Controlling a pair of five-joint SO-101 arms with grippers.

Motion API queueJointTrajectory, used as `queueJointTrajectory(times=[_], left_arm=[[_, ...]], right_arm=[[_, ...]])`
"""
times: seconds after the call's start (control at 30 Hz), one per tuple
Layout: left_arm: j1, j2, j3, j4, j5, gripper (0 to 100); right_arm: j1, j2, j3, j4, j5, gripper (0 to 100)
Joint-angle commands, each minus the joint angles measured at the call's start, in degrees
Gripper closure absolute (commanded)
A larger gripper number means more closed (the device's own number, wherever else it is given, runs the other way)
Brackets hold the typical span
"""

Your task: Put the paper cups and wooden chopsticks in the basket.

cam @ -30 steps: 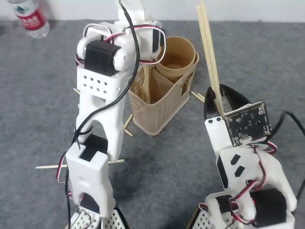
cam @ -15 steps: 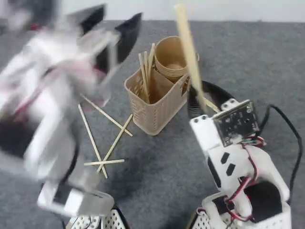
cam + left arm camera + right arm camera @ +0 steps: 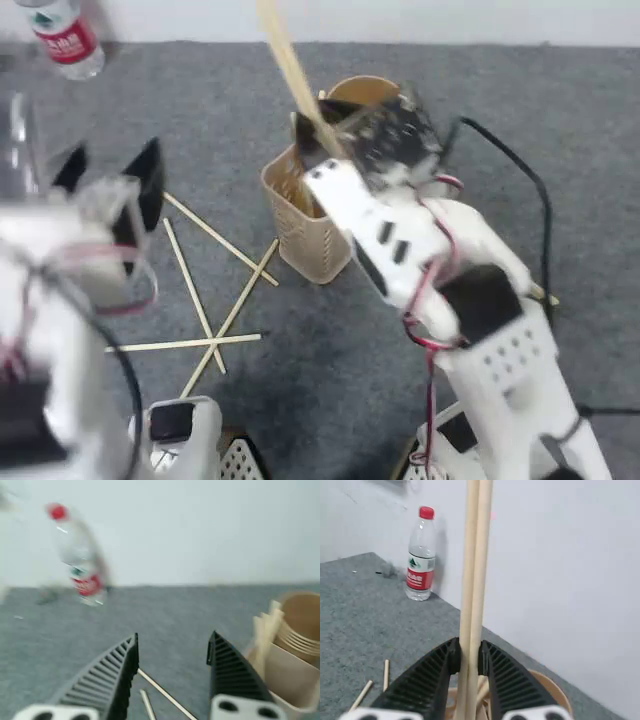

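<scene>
wooden pale chopsticks (image 3: 474, 570), likely light, stiff, slippery, are pinched low in the right gripper (image 3: 468, 656) above the tan basket (image 3: 303, 240). left gripper (image 3: 172, 645) beside it gapes empty.

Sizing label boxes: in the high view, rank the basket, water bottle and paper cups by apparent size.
1. basket
2 or 3, unsure: water bottle, cut by the frame edge; paper cups, mostly hidden behind the right arm.

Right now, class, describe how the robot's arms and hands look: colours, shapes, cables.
The left arm and right arm are white plastic with black motor blocks. The left hand and right hand have black, ribbed, wedge-shaped fingers. Red and black wires loop along the right arm.
</scene>
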Motion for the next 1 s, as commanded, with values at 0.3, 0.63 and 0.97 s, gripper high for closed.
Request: queueJointTrajectory(times=[0.3, 0.63, 0.97], left_arm=[[-12.5, -53.7, 80.0, -40.7, 12.0, 79], [-13.3, -38.0, 79.6, -49.1, 13.1, 79], [-9.0, -14.7, 72.5, -49.9, 10.7, 79]], right_arm=[[0.7, 9.4, -0.6, -10.0, -4.0, 99.1], [4.0, 7.0, 18.5, -22.7, -7.7, 99.1], [3.7, 0.7, 25.3, -19.2, -4.2, 71.7]])
